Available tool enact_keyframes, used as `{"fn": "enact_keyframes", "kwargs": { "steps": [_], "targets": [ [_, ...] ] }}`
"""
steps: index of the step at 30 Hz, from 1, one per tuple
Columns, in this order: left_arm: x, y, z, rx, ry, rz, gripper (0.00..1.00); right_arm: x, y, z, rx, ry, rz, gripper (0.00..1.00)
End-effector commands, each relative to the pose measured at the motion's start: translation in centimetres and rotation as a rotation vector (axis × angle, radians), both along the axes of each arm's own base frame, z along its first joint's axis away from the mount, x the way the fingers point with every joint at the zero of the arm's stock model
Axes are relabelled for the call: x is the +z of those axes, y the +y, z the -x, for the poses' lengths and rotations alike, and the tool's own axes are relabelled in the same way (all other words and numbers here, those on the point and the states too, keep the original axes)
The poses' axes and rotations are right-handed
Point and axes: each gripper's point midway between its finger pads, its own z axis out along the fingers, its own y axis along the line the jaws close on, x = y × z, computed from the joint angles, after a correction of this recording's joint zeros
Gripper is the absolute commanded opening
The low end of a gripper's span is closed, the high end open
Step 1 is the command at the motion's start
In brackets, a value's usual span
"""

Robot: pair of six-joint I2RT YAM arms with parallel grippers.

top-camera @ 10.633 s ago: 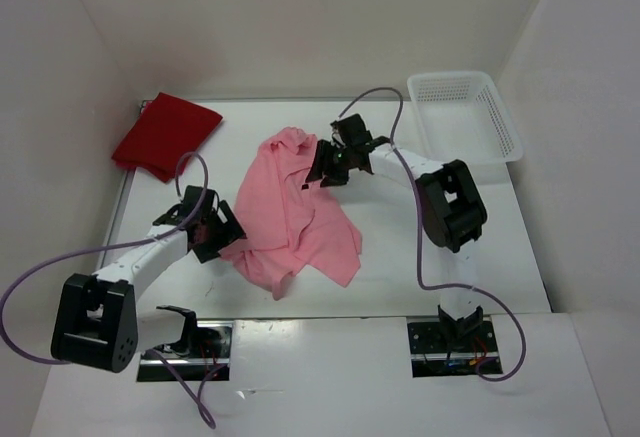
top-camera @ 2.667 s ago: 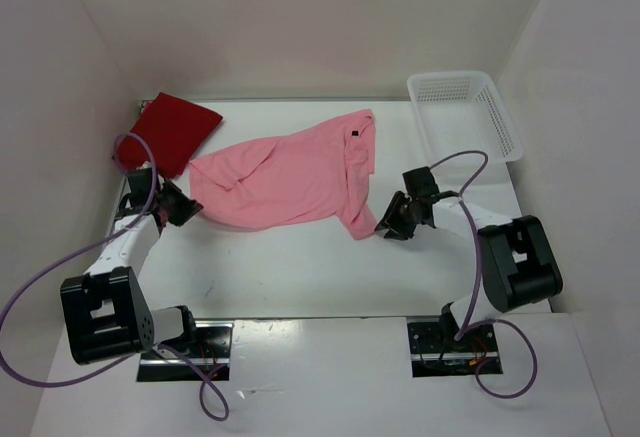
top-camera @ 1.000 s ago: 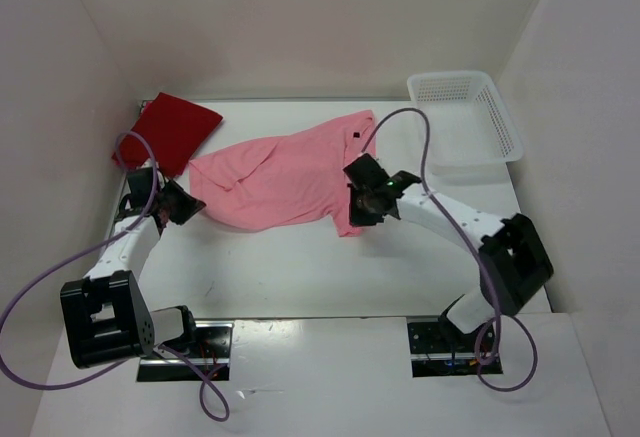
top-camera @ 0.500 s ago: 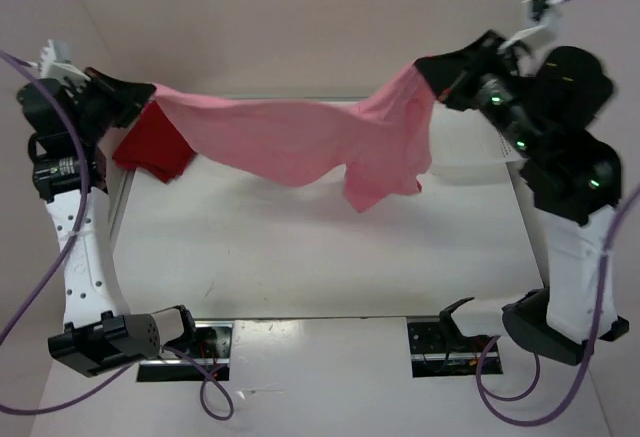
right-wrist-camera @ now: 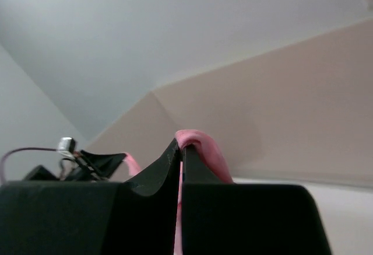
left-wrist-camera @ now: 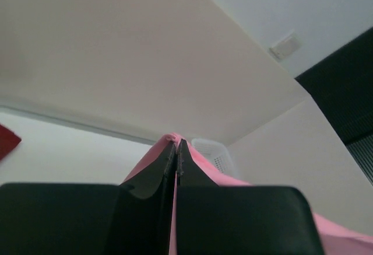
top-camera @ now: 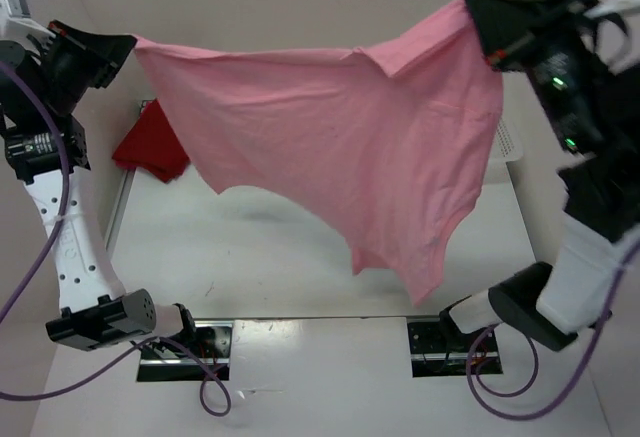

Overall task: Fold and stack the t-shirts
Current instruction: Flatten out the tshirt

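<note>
Left end effector (top-camera: 120, 45): pressed together, pinching one corner of the pink t-shirt (top-camera: 340, 147).
T-shirt position: held in the air above the bench (top-camera: 260, 262).
Direction: long axis runs left to right; loose edge hangs down.
Handling: probably light, soft and limp; best gripped at corners.
Right end effector (top-camera: 480, 12): pinching the opposite corner.

White desk (top-camera: 260, 267) sitting between plain off-white panel walls (top-camera: 300, 7), panels closing in at back, left, right. Soft even light falling, faint grey shadow (top-camera: 265, 215) lying on desk surface.
</note>
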Motion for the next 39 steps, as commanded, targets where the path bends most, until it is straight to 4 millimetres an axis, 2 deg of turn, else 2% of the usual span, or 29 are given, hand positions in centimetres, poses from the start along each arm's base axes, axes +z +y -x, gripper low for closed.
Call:
{"fn": "enact_keyframes", "kwargs": {
  "steps": [1, 2, 3, 5, 6, 8, 9, 10, 11, 12, 13, 15, 17, 19, 20, 22, 25, 27, 28, 29, 30, 31, 32, 34, 35, 36, 37, 38, 39],
  "targets": [
    [-4.5, 2.5, -3.1, 0.061, 0.094, 0.045, 0.0, -7.9, 4.3, -12.1, -0.071, 0.219, 0.17, 0.0],
    [-6.8, 2.7, -3.6, 0.061, 0.133, 0.059, 0.0, -9.8, 5.3, -14.3, -0.073, 0.261, 0.204, 0.0],
    [-7.9, 2.8, -4.0, 0.061, 0.152, 0.066, 0.0, -10.8, 4.0, -16.2, -0.086, 0.286, 0.21, 0.0],
    [-9.9, 3.0, -4.7, 0.08, 0.186, 0.057, 0.0, -14.1, 3.8, -19.5, -0.048, 0.361, 0.237, 0.0],
    [-12.8, 2.9, -5.8, 0.075, 0.25, 0.078, 0.0, -16.3, 4.4, -21.4, 0.0, 0.398, 0.258, 0.0],
    [-15.0, 2.7, -7.3, 0.069, 0.277, 0.074, 0.0, -18.3, 3.3, -24.1, 0.017, 0.445, 0.248, 0.0],
    [-17.2, 2.8, -8.8, 0.06, 0.33, 0.089, 0.0, -21.0, 4.3, -26.6, 0.05, 0.495, 0.261, 0.0],
    [-18.0, 3.1, -9.6, 0.059, 0.341, 0.092, 0.0, -19.5, 4.0, -26.9, 0.05, 0.458, 0.242, 0.0],
    [-19.8, 3.0, -11.1, 0.049, 0.384, 0.114, 0.0, -20.1, 4.3, -27.7, 0.064, 0.471, 0.237, 0.0],
    [-19.8, 3.0, -12.0, 0.057, 0.379, 0.109, 0.0, -21.8, 4.7, -29.5, 0.09, 0.499, 0.23, 0.0],
    [-18.2, 3.1, -12.7, 0.057, 0.349, 0.127, 0.0, -20.4, 4.6, -29.5, 0.109, 0.472, 0.177, 0.0],
    [-17.0, 3.3, -14.0, 0.046, 0.322, 0.131, 0.0, -18.1, 5.4, -29.0, 0.158, 0.406, 0.136, 0.0],
    [-12.8, 3.4, -14.0, 0.054, 0.244, 0.117, 0.0, -14.5, 4.8, -28.1, 0.174, 0.31, 0.077, 0.0],
    [-9.9, 3.5, -13.9, 0.062, 0.189, 0.112, 0.0, -11.4, 3.9, -26.0, 0.206, 0.24, 0.042, 0.0],
    [-9.0, 3.5, -14.0, 0.062, 0.168, 0.107, 0.0, -10.2, 2.4, -25.6, 0.208, 0.222, 0.007, 0.0],
    [-6.1, 4.5, -13.3, 0.076, 0.11, 0.099, 0.0, -8.6, 1.8, -24.1, 0.25, 0.178, 0.002, 0.0],
    [-5.4, 5.1, -13.3, 0.087, 0.099, 0.097, 0.0, -8.4, 1.3, -22.8, 0.266, 0.176, 0.027, 0.0],
    [-6.2, 5.1, -13.4, 0.088, 0.099, 0.085, 0.0, -12.5, 0.6, -24.5, 0.225, 0.3, 0.076, 0.0],
    [-7.7, 5.1, -13.1, 0.088, 0.11, 0.089, 0.0, -13.4, 0.3, -24.2, 0.208, 0.328, 0.101, 0.0],
    [-8.9, 5.0, -12.9, 0.09, 0.128, 0.084, 0.0, -17.9, 0.0, -25.8, 0.191, 0.434, 0.148, 0.0],
    [-10.3, 5.0, -12.8, 0.09, 0.151, 0.091, 0.0, -19.9, -0.1, -26.0, 0.189, 0.466, 0.169, 0.0],
    [-10.7, 4.8, -12.0, 0.1, 0.145, 0.079, 0.0, -19.3, 0.2, -23.8, 0.182, 0.437, 0.188, 0.0],
    [-15.4, 4.9, -12.0, 0.102, 0.234, 0.088, 0.0, -26.2, 0.1, -24.6, 0.192, 0.577, 0.205, 0.0],
    [-18.0, 4.4, -10.8, 0.094, 0.259, 0.084, 0.0, -30.3, -0.2, -24.1, 0.178, 0.635, 0.225, 0.0],
    [-20.1, 4.2, -10.3, 0.093, 0.296, 0.095, 0.0, -34.8, -0.4, -23.2, 0.178, 0.732, 0.227, 0.0],
    [-24.3, 3.8, -9.3, 0.093, 0.376, 0.119, 0.0, -36.9, 0.0, -22.6, 0.193, 0.766, 0.242, 0.0],
    [-26.1, 3.7, -8.8, 0.093, 0.404, 0.116, 0.0, -38.8, -0.2, -22.1, 0.188, 0.8, 0.249, 0.0],
    [-27.9, 3.5, -8.2, 0.092, 0.439, 0.118, 0.0, -42.4, 0.0, -20.7, 0.196, 0.878, 0.261, 0.0],
    [-28.8, 3.3, -7.3, 0.09, 0.45, 0.096, 0.0, -44.0, -0.1, -19.9, 0.201, 0.911, 0.268, 0.0]
  ]
}}
